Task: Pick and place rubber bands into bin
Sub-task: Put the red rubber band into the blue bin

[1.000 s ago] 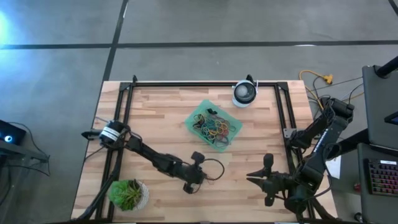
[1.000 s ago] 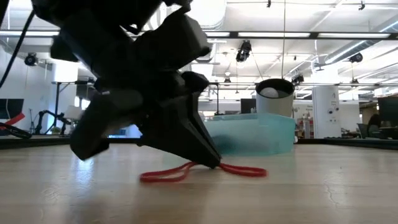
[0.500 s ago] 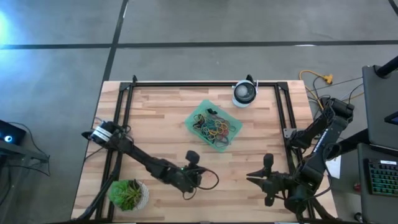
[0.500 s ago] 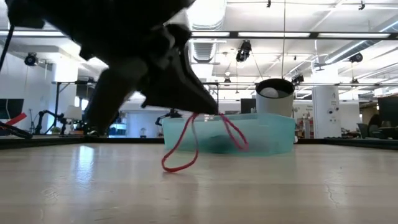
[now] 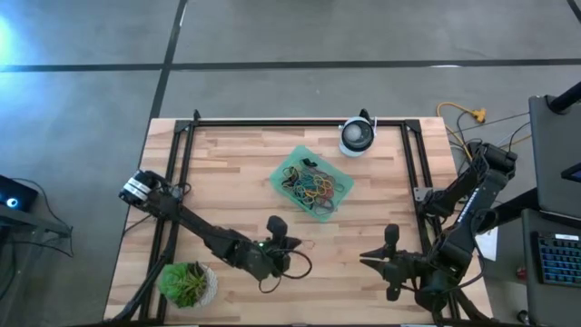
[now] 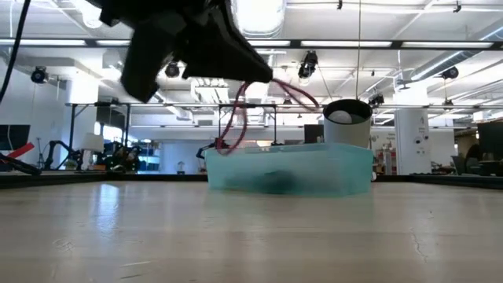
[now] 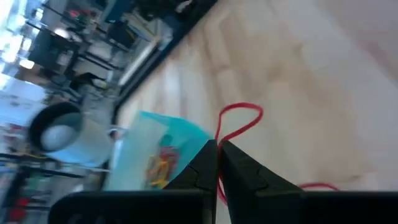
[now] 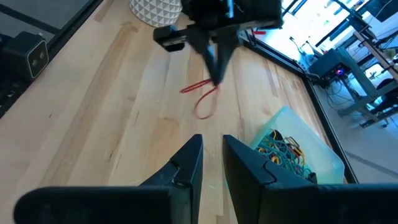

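My left gripper (image 5: pixel 300 257) is up off the table, near the front and left of the middle, and is shut on a red rubber band (image 6: pixel 236 118). It also shows in the right wrist view (image 8: pixel 216 78). The bin (image 5: pixel 283 173), a mint-green tray with many coloured rubber bands (image 5: pixel 316 188) in it, rests flat on the table beyond the gripper. My right gripper (image 5: pixel 365 259) waits low at the front right, its fingers a narrow gap apart and empty. My left gripper pinches the red band at one spot of its loop (image 7: pixel 219 138) between its two fingertips, only at their free ends. The fingers slant down toward the bin. The band hangs slack below them in loose strands (image 8: pixel 202 102), clear of the table.
A round white-and-black device (image 5: pixel 357 136) stands at the far edge behind the bin. A potted plant (image 5: pixel 188 283) stands at the front left corner. Black frame rails (image 5: pixel 182 154) run along the left, far and right sides. Bare wood lies between gripper and bin.
My left gripper has gone up with the red band, staying shut. The band lay on the table, then trailed with its lower end on the wood, and now hangs wholly clear, at the height of the bin's rim and above in the low view.
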